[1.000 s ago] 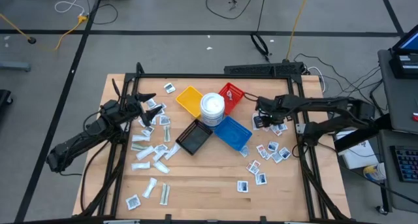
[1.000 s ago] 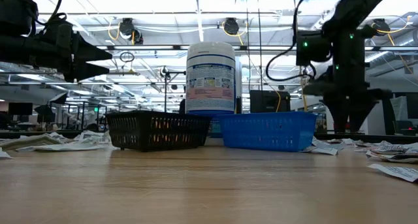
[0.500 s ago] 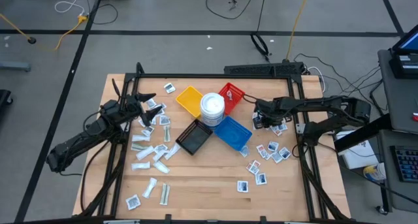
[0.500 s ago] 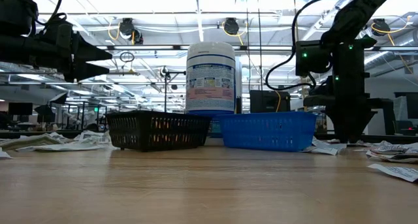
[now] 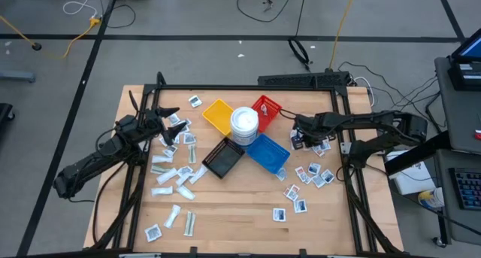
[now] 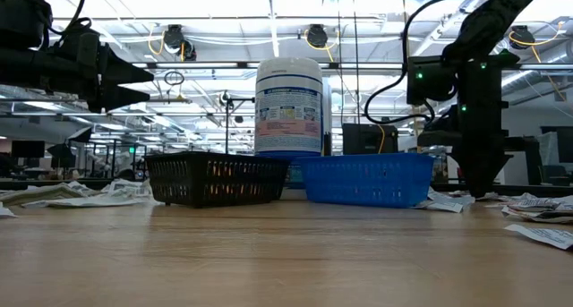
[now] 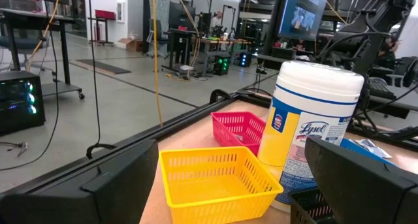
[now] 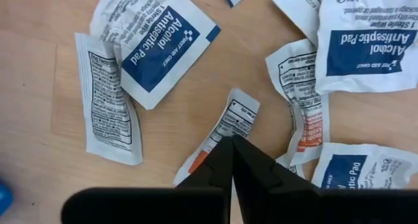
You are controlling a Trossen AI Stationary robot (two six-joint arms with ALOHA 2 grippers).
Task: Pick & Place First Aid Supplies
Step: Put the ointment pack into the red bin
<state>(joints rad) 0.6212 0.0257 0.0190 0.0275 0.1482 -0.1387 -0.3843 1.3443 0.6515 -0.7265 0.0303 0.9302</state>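
Observation:
Small white first aid packets lie flat on the wooden table in two groups, one at the right (image 5: 316, 174) and one at the left (image 5: 173, 175). My right gripper (image 5: 298, 141) points straight down over the right group, beside the blue tray (image 5: 267, 153). It is shut on a narrow packet with orange print (image 8: 230, 123). My left gripper (image 5: 168, 122) hangs open and level at the table's left, above the left packets, facing the yellow tray (image 7: 215, 178) and touching nothing. My right gripper comes from above, pointing down, and its two fingertips (image 8: 222, 152) meet on the middle of the narrow packet (image 8: 225, 129). The fingers lie across its length. The packet's far end (image 8: 240, 106) lies flat on the table; the fingers hide its near part.
A round white tub (image 5: 244, 122) stands in the middle among the yellow tray (image 5: 218, 115), red tray (image 5: 265, 109), blue tray and black tray (image 5: 223, 159). Blue-printed alcohol pad packets (image 8: 160, 44) lie close around my right fingers. Bare wood lies at the table's near edge.
My right gripper has shut its fingers, which stood apart a second ago, onto the packets at the right of the blue tray. My left arm has kept still.

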